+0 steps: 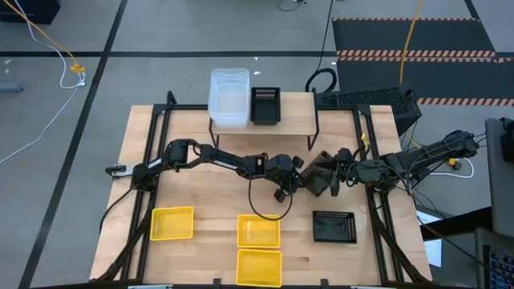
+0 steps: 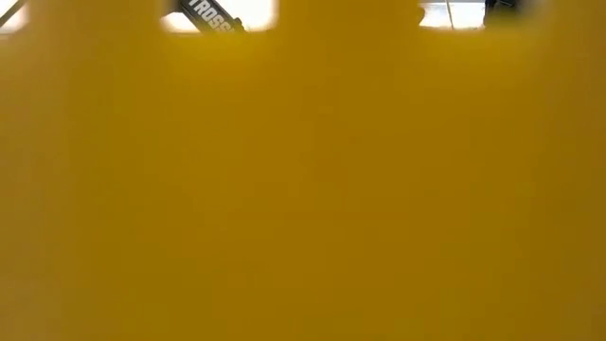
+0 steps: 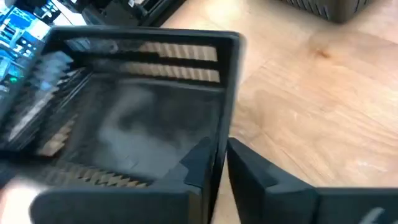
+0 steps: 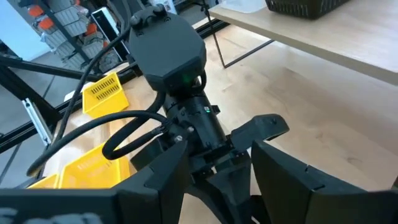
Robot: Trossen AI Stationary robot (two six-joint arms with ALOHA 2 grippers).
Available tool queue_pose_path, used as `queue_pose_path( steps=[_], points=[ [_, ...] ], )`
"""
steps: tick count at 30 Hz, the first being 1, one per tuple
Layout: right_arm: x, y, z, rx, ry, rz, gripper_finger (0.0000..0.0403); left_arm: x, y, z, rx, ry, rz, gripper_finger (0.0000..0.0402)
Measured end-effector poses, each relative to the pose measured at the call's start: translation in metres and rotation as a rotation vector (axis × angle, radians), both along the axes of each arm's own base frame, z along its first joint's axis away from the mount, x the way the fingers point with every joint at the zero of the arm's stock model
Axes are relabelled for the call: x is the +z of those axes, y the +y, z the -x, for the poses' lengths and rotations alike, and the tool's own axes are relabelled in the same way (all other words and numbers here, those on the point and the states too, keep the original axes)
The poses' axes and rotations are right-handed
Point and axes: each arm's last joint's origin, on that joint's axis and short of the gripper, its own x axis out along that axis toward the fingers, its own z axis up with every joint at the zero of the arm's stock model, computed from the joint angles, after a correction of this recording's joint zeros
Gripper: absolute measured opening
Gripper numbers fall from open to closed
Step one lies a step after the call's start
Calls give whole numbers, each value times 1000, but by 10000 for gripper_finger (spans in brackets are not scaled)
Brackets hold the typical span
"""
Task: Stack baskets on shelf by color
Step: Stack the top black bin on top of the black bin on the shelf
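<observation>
Bench [image 1: 201, 189]: light wood, both arms reach in toward its centre.

Shelf [image 1: 293, 116]: at the far edge, long axis left-right, wood top on thin black legs. On it a clear stack [image 1: 229, 96] at the left end, long axis near-far, and touching its right side a black basket [image 1: 266, 105], also near-far, open side up. Right part of the shelf top bare.

Yellow baskets, all flat, open side up, long axis left-right: left yellow basket [image 1: 173, 223] near-left; middle yellow basket [image 1: 259, 230] near centre; front yellow basket [image 1: 259, 267] at the near edge, just in front of the middle one. Low view is filled with blurred yellow.

Loose black basket [image 1: 333, 227]: near-right on the bench, flat, long axis left-right, apart from the yellow ones.

Held black basket [image 1: 321, 174]: mid-bench between the two grippers, in front of the shelf, tilted off the bench. Left wrist view shows its open mouth facing the camera, slatted walls blurred.

Left gripper [image 1: 303, 175]: centre of the bench, jaws clamped on one side wall of the held black basket, one finger [image 3: 202, 162] inside and one outside.

Right gripper [image 1: 341, 172]: just right of that basket, pointing left at the left gripper; jaws spread apart in the right wrist view, holding nothing.
</observation>
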Motion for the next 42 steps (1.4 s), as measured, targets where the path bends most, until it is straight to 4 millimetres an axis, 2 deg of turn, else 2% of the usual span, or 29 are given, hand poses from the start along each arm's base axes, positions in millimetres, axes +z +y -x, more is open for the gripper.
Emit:
queue_pose_path(
  steps=[5, 8, 11, 15, 18, 24, 30, 35, 39, 42],
  points=[
    [2, 0, -1, 5, -14, 9, 171, 1, -2, 0, 23, -1, -3, 11],
    [6, 0, -2, 0, -48, 45, 171, 4, -7, 0, 33, -2, 24, 16],
    [8, 0, -3, -18, -74, 65, 171, 17, -20, 3, 20, 10, 48, 24],
    [12, 0, -3, -16, -107, 67, 171, 49, -39, 12, -3, 31, 50, 10],
    [17, -1, -1, -12, -142, 88, 171, 82, -50, 25, 0, 43, 64, 9],
    [29, -4, 6, -3, -229, 122, 171, 148, -55, 55, 15, 21, 77, 11],
    [26, -4, 11, 7, -195, 126, 171, 205, -40, 90, 228, -44, -50, 13],
    [24, -3, 9, 9, -178, 130, 171, 245, -16, 113, 400, -167, -101, 5],
    [24, -3, 8, 8, -187, 127, 171, 262, 10, 124, 514, -234, -156, 11],
    [24, -3, 8, 7, -186, 125, 171, 262, 36, 127, 597, -217, -207, 6]
  ],
)
